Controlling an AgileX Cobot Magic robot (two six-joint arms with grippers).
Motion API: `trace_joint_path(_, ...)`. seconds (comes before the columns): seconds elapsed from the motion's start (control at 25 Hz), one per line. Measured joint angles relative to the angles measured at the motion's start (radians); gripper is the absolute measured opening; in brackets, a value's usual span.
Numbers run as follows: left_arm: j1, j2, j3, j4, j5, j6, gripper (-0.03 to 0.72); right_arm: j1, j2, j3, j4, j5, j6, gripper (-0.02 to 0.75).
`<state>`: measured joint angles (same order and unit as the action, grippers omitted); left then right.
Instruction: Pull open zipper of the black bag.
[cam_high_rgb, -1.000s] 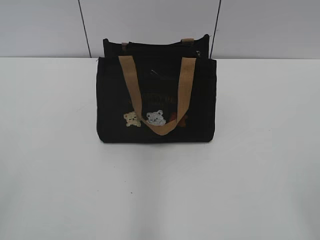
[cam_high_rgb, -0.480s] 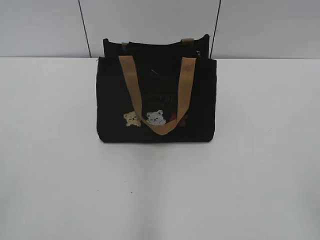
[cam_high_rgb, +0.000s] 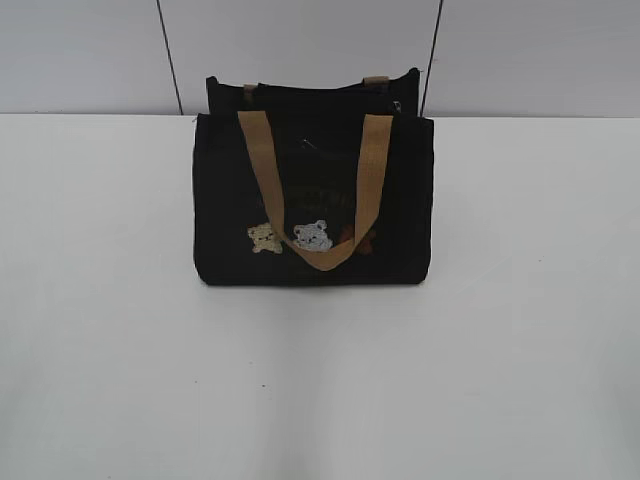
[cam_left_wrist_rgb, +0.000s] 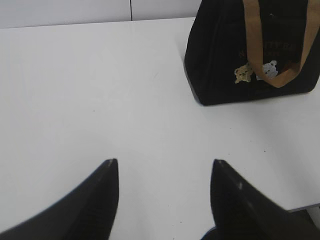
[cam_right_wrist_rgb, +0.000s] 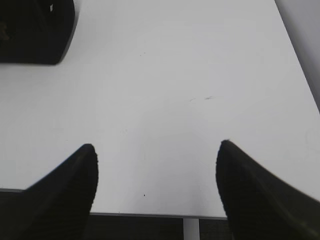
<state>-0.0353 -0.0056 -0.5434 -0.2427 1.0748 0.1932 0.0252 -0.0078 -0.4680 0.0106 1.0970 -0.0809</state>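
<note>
The black bag (cam_high_rgb: 312, 190) stands upright in the middle of the white table, its front with the small bear pictures (cam_high_rgb: 300, 237) facing the exterior camera. A tan handle (cam_high_rgb: 318, 257) hangs down over that front. The zipper runs along the top of the bag (cam_high_rgb: 310, 92); a small pale glint (cam_high_rgb: 397, 104) shows near its right end, too small to make out. Neither arm appears in the exterior view. My left gripper (cam_left_wrist_rgb: 163, 162) is open over bare table, with the bag (cam_left_wrist_rgb: 215, 60) far ahead to its right. My right gripper (cam_right_wrist_rgb: 156, 145) is open too, and the bag's corner (cam_right_wrist_rgb: 35, 30) lies far ahead to its left.
The white table (cam_high_rgb: 320, 380) stretches wide on both sides of the bag and in front of it. A pale wall with two dark seams (cam_high_rgb: 168, 55) rises right behind the bag. In the right wrist view the table's near edge (cam_right_wrist_rgb: 150, 214) lies just under the fingers.
</note>
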Motion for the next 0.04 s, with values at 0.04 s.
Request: trace_joint_path(0.04, 0.000, 0.000, 0.000, 0.000, 0.000, 0.000, 0.440, 0.000, 0.000, 0.000, 0.000, 0.000, 0.000, 0.557)
